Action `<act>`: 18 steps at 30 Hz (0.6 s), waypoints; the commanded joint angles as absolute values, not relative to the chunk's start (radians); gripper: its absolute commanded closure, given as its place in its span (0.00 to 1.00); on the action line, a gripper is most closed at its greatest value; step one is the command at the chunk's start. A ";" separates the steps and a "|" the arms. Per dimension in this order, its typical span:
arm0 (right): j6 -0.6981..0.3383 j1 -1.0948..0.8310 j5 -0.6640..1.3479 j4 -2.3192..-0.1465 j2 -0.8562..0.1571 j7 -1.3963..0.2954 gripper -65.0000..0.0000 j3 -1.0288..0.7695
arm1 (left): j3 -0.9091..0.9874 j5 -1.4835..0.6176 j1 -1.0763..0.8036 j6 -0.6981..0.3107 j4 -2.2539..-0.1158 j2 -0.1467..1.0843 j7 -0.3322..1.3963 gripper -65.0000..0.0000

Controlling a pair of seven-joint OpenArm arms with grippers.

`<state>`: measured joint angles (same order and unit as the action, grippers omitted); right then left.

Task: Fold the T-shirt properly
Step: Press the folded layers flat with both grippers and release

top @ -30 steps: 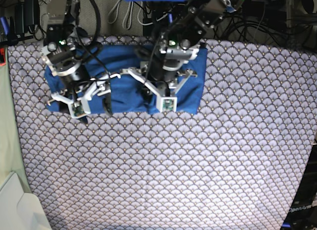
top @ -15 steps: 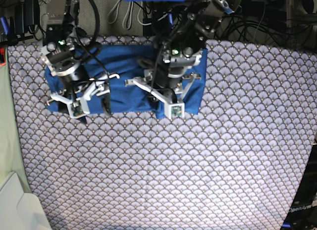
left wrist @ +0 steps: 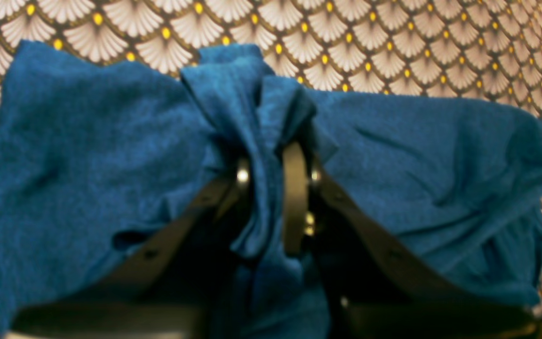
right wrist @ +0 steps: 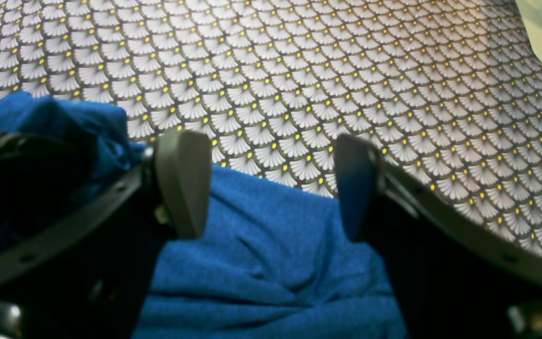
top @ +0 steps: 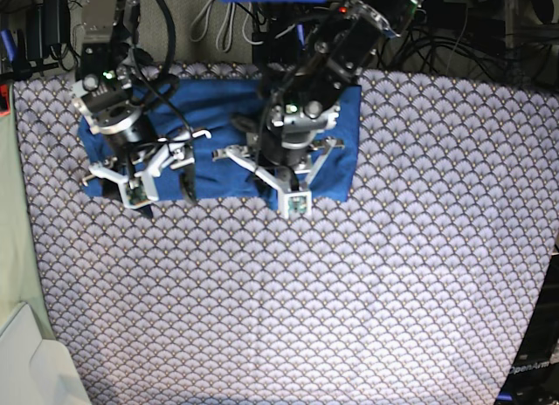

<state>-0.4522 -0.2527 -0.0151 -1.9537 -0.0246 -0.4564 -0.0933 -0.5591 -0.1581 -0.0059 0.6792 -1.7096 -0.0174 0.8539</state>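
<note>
The T-shirt (top: 218, 130), a plain medium-blue knit, lies bunched in a wide band across the upper left of the base view, on the scallop-patterned cloth (top: 349, 283) that covers the tabletop. Its lower edge runs roughly level from the left side to just right of the frame's centre, and its right end forms a squarish corner in the upper middle.

In the left wrist view the shirt (left wrist: 111, 150) fills most of the frame, with the patterned cloth (left wrist: 393, 42) showing along the top and at the side edges. A gathered ridge of blue fabric rises at the centre of that frame, and the left gripper (left wrist: 271, 202) has its fingers (left wrist: 294, 197) closed together on this fold, the cloth pinched between them and puckering above the tips. In the base view this gripper (top: 288, 174) sits over the shirt's right part, near its lower edge.

In the right wrist view the shirt (right wrist: 271, 263) occupies the lower centre and left, wrinkled softly, its edge meeting the patterned cloth (right wrist: 299, 70) across the middle of the frame. The right gripper (right wrist: 271, 186) has its fingers (right wrist: 184, 181) spread wide apart, holding nothing, with the shirt's edge lying between and below them. In the base view this gripper (top: 140, 174) stands over the shirt's left end.
</note>
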 commanded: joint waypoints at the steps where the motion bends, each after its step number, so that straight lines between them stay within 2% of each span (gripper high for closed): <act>1: -0.460 -0.243 -0.001 -1.975 -0.028 -0.430 0.36 -0.094 | -0.564 -0.165 0.005 0.698 -1.727 -0.031 0.829 0.99; 13: -0.460 -0.229 -0.001 -1.975 -0.030 -0.433 0.36 -0.094 | -0.567 -0.173 0.005 0.698 -1.725 -0.051 0.825 0.98; 18: -0.460 -0.223 -0.001 -1.975 -0.030 -0.437 0.36 -0.093 | -0.567 -0.173 -0.001 0.698 -1.724 -0.058 0.828 0.82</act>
<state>-0.4522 -0.2302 -0.0151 -1.9537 -0.0254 -0.4606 -0.0933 -0.5663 -0.1646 -0.0113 0.6807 -1.7088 -0.0471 0.8337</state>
